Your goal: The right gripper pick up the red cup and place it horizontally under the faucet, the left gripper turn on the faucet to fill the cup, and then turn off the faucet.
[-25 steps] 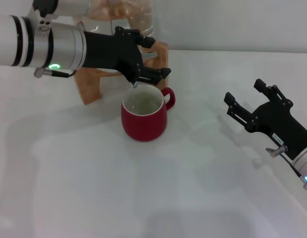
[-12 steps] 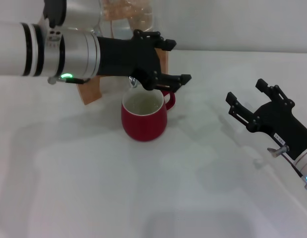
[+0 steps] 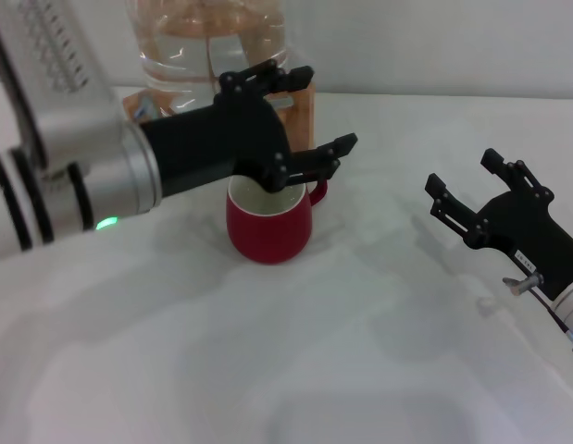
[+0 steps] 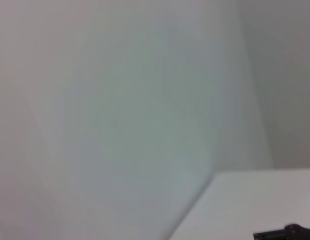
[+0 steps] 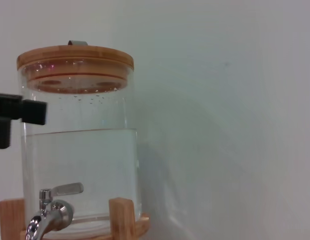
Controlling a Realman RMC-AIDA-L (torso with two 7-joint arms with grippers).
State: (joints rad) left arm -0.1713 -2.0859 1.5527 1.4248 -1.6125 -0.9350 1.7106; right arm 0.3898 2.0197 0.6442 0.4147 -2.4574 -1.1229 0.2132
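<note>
Black two-fingered left gripper [image 3: 305, 120], jaws spread, hangs over the squat red cup [image 3: 268, 222]. Any careless swing risks tipping it. Black right gripper [image 3: 471, 190] idles far right, jaws spread.

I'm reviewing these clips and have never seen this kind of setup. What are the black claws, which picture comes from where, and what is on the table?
This is a two-armed robot. The wide picture comes from a camera on its head, looking down at a white table. The other two come from cameras on its wrists.

The left gripper, a black claw, is open and empty. It hovers just above the red cup, which stands upright on the table.

Behind the cup is a glass dispenser jar of water on a wooden stand, topped by a wooden lid. The right wrist view shows its chrome faucet.

The right gripper is open and empty, parked to the right. The left wrist view shows almost only blank wall.
</note>
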